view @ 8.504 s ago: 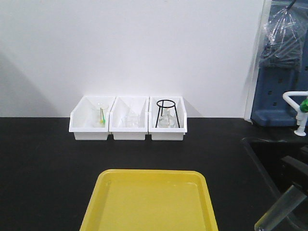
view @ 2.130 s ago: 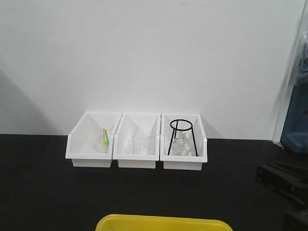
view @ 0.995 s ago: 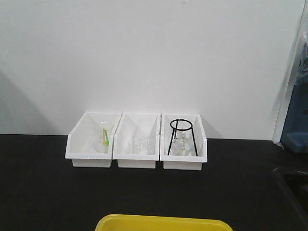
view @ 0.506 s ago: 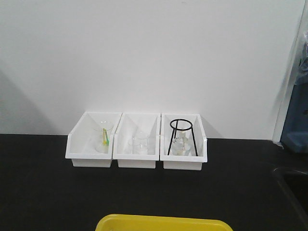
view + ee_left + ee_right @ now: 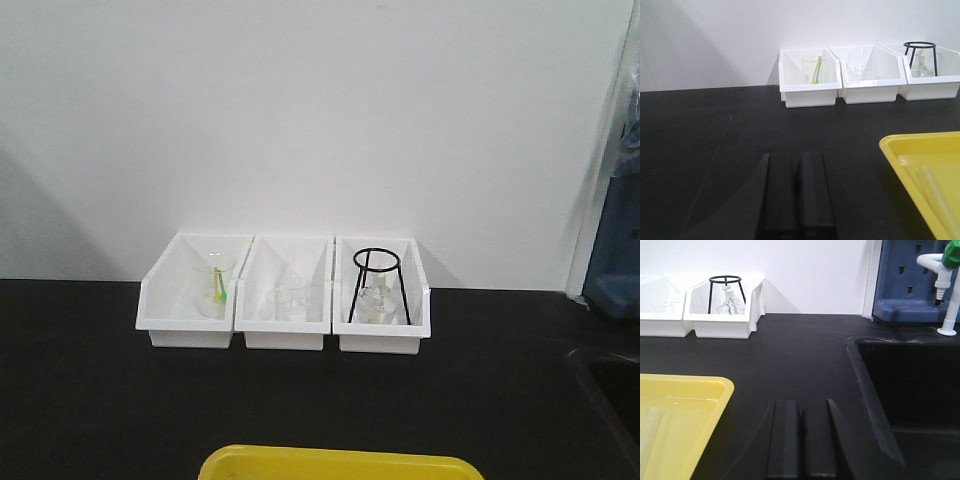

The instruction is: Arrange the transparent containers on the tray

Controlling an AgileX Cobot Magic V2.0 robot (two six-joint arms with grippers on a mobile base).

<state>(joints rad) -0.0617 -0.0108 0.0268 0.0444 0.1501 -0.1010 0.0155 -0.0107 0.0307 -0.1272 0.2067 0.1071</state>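
Note:
The yellow tray (image 5: 340,463) shows only its far rim at the bottom of the front view. In the left wrist view the tray (image 5: 900,144) lies to the right, with a clear test tube (image 5: 938,200) flat on its floor. A second tube beside it is too faint to be sure of. The right wrist view has the tray (image 5: 715,382) at the left with a test tube (image 5: 651,432) lying in it. My left gripper (image 5: 796,155) is shut and empty over the black bench left of the tray. Right of the tray, my right gripper (image 5: 801,402) is also shut and empty.
Three white bins (image 5: 285,335) stand in a row against the wall, holding beakers, a flask and a black wire tripod (image 5: 378,285). A black sink (image 5: 910,380) is sunk into the bench right of my right gripper. A white tap (image 5: 945,285) and blue rack stand behind it.
Earlier the right gripper held a test tube at the lower right of the front view. That arm then withdrew out of the view. Nothing has moved in the last half second.

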